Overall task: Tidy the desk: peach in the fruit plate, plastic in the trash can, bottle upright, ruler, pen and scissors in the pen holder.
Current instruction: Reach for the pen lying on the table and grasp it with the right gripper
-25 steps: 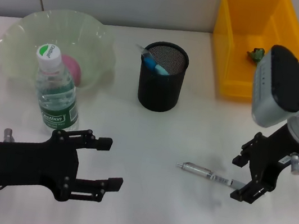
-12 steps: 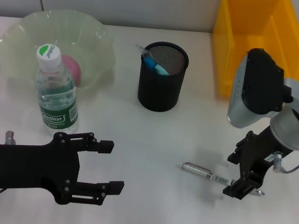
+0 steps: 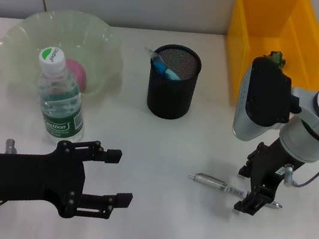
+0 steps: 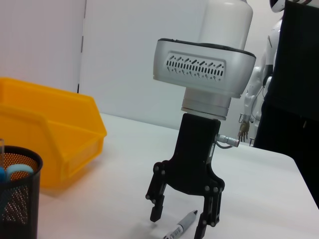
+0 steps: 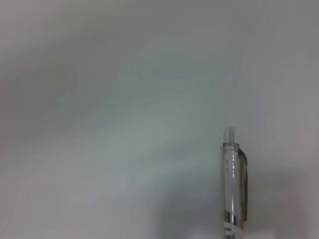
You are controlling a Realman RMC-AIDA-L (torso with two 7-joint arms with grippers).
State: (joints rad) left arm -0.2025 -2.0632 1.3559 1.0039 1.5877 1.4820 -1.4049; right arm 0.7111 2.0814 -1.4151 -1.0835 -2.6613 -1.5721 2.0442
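Observation:
The silver pen (image 3: 210,181) (image 5: 234,189) lies flat on the white desk (image 3: 172,152), right of centre. My right gripper (image 3: 248,189) (image 4: 182,219) hangs open straight over the pen's right end, one finger on each side and not closed on it. The pen (image 4: 180,228) shows between those fingers in the left wrist view. My left gripper (image 3: 111,175) is open and holds nothing at the front left. The bottle (image 3: 59,100) stands upright. The peach (image 3: 74,73) sits in the fruit plate (image 3: 15,36). The pen holder (image 3: 173,82) holds the scissors (image 3: 166,69) and the ruler (image 3: 152,53).
The yellow trash can (image 3: 275,41) stands at the back right with a small green scrap (image 3: 274,57) inside. The same trash can (image 4: 50,134) and pen holder (image 4: 17,199) appear in the left wrist view. A wall runs behind the desk.
My right arm has swung left, bringing its gripper further in along the pen's right end. The left gripper, bottle and pen have barely moved.

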